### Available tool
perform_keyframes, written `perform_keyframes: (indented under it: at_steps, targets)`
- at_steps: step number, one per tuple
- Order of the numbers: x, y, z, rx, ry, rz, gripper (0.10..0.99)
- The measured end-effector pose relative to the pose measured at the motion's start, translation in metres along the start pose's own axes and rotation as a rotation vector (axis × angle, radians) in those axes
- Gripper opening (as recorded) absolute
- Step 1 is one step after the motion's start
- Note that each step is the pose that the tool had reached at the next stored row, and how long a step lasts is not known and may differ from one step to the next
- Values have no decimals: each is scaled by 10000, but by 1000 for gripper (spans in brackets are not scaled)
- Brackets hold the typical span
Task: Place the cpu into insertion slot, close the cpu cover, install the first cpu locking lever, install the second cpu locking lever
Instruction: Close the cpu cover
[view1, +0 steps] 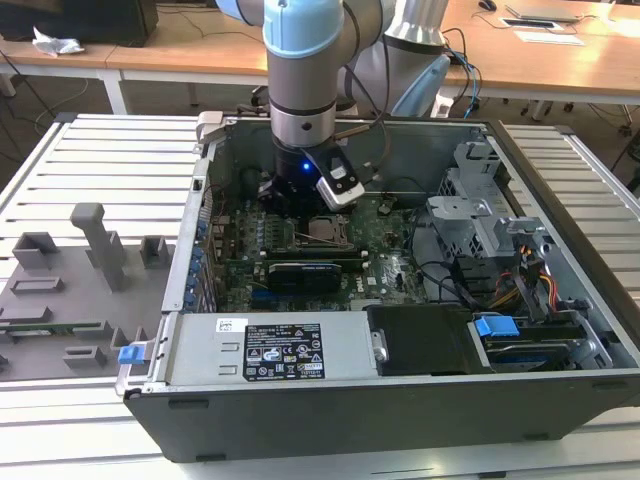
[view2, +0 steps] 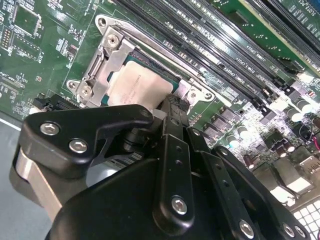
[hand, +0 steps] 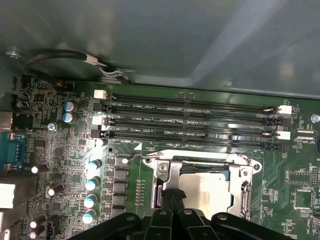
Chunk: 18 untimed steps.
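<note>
The arm reaches down into an open computer case (view1: 400, 415) that lies on a slatted tabletop (view1: 100, 160). The pincer (view1: 298, 200) hangs low over the green motherboard (view1: 390, 272). In the first wrist view the pincer (hand: 170, 196) looks closed, its tips drawn together right at the edge of the insertion slot (hand: 202, 166). In the second wrist view the pincer (view2: 172, 106) sits at the same spot, just beside the cpu (view2: 137, 86).

The cpu (hand: 205, 192) lies flat in the slot, silvery top up. The cpu cover (hand: 162, 172) is down over it, framing the cpu through its square opening. A thin wire lever (hand: 150, 158) runs along the side of the slot nearest the long black memory slots (hand: 190, 120); whether it is latched cannot be told.

Grey holders (view1: 95, 240) stand on the tabletop at the exterior view's left, right beside the case.
</note>
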<state>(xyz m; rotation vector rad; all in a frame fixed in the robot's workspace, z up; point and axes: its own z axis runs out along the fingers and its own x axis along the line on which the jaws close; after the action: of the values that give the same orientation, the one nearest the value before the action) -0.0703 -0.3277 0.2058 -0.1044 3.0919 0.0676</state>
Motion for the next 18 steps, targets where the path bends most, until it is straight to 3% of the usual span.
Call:
perform_keyframes:
  at_steps: [6, 9, 14, 18]
  targets:
    - [-2, 2, -36, -5, 4, -92, 106]
    - [3, 2, -32, -23, 18, -421, 106]
    - [25, 3, -19, -203, 13, -689, 106]
    - [26, 2, 6, -210, 16, -706, 106]
